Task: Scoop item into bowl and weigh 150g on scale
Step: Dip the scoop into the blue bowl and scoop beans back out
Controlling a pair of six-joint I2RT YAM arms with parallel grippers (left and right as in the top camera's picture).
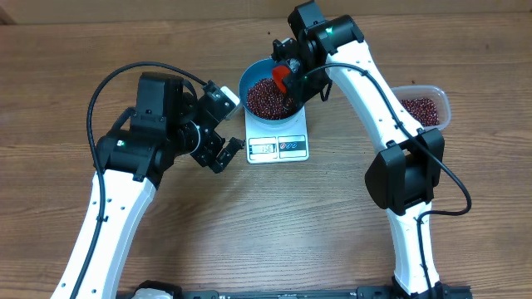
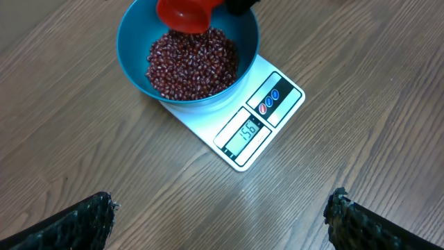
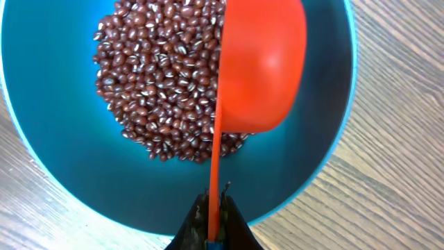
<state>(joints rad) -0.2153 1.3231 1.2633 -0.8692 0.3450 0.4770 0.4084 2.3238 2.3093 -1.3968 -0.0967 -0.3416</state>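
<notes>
Left gripper hangs released, jaws wide apart, above bare counter at approx 9 o'clock of the scale, holding nothing and touching nothing. Its wrist cam looks across at the scale's display, which seems to read 156, i.e. a bit over target.

Bowl sits on the scale's far half, at 12 o'clock of the display, with the beans heaped inside. Right gripper is clenched on the thin handle of a red scoop, whose cup sits over the heap at about 2 o'clock in the bowl, turned partly on edge. Can't tell whether it touches the beans.

Clear tub w/ more beans stands well apart at 3 o'clock, beyond the right arm.

Risks, as a judgement:
- Any scoop weight resting on beans or rim would falsify the reading.
- More beans in would push the overshoot further. Taking too big a scoop out would drop it under target.
- A tilted cup could shed beans onto the scale plate or counter on the way to the tub.
- A nudge on the rim could slide the bowl on the smooth plate.
</notes>
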